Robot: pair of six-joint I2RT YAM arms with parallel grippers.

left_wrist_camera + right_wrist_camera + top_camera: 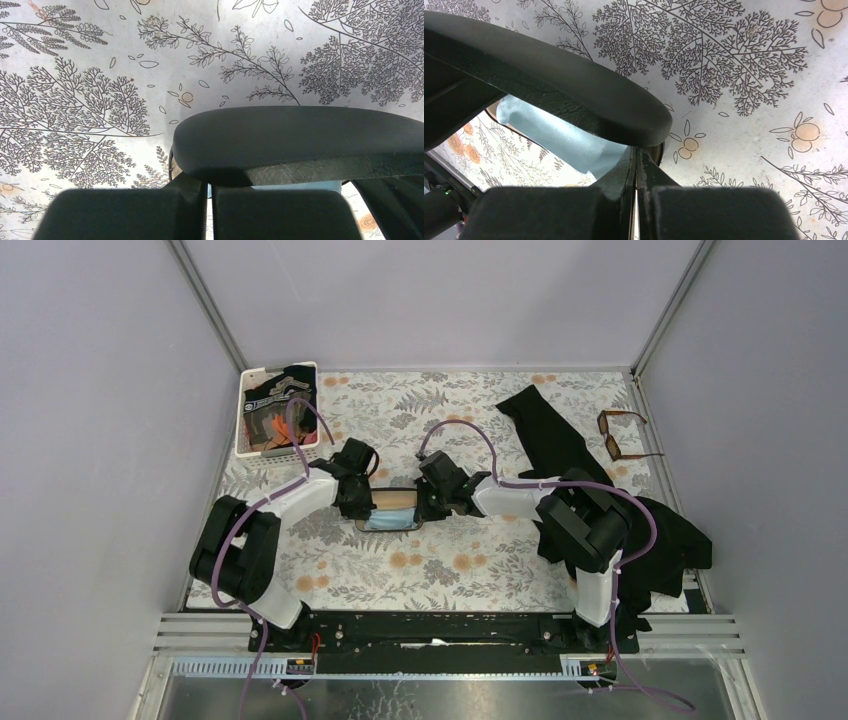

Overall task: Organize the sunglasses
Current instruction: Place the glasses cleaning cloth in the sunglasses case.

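Two grippers meet mid-frame at the open black case. The left gripper and right gripper each pinch one end, jaws almost together, with a blue cloth inside. The sunglasses lie well apart at the upper right.

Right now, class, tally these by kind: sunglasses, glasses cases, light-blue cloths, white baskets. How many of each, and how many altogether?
Sunglasses: 1
Glasses case: 1
Light-blue cloth: 1
White basket: 1
Total: 4
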